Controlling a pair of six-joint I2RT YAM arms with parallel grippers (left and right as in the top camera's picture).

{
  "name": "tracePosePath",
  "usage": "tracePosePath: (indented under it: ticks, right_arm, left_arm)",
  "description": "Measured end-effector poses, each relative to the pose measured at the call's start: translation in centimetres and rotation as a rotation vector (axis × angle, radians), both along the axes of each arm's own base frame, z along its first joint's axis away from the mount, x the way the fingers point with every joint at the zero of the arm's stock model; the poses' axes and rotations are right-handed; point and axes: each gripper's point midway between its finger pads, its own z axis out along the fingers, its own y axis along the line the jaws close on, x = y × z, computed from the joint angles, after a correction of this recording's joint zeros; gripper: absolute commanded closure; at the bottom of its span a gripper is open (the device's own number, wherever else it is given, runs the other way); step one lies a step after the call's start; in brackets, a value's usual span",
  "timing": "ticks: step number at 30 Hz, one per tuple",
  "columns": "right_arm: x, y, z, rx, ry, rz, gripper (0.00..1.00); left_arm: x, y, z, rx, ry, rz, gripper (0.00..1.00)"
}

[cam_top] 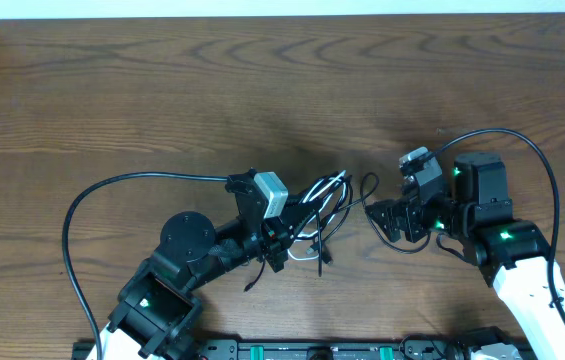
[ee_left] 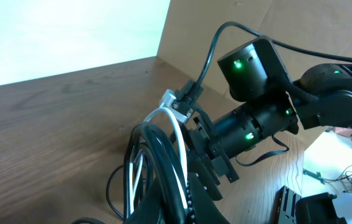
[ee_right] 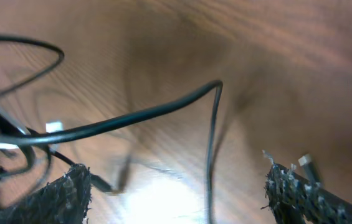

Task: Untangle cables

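The cables [cam_top: 320, 205], several thin black cords and one white one, hang looped together above the table's middle between my two arms. My left gripper [cam_top: 280, 240] is shut on the bundle at its left side. In the left wrist view the fingers [ee_left: 182, 205] clamp black cords and the white cord [ee_left: 177, 134], which arch up from the jaws. My right gripper [cam_top: 380, 218] is open just right of the tangle. In the right wrist view its fingers [ee_right: 179, 193] stand wide apart, and a black cord [ee_right: 151, 112] bends and runs down between them without being held.
The wooden table [cam_top: 162, 90] extends far and to both sides. Thick black robot wires arc beside each arm: one at the left [cam_top: 72, 215] and one at the right [cam_top: 522, 145]. The right arm [ee_left: 250, 124] shows in the right half of the left wrist view.
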Motion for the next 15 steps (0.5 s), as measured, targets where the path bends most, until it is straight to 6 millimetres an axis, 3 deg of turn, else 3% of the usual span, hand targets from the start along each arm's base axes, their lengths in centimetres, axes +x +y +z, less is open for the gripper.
tracePosePath:
  ticks: [5, 11, 15]
  right_arm:
    - [0.7, 0.1, 0.5, -0.085, -0.154, 0.134, 0.13]
    - [1.2, 1.7, 1.9, -0.141, -0.35, 0.306, 0.13]
    - [1.0, 2.9, 2.5, -0.177, -0.451, 0.418, 0.21]
  left_arm:
    - [0.0, 0.0, 0.0, 0.0, 0.0, 0.0, 0.92]
    - [0.0, 0.0, 0.0, 0.0, 0.0, -0.001, 0.92]
    - [-0.1, -0.1, 0.0, -0.001, 0.0, -0.006, 0.92]
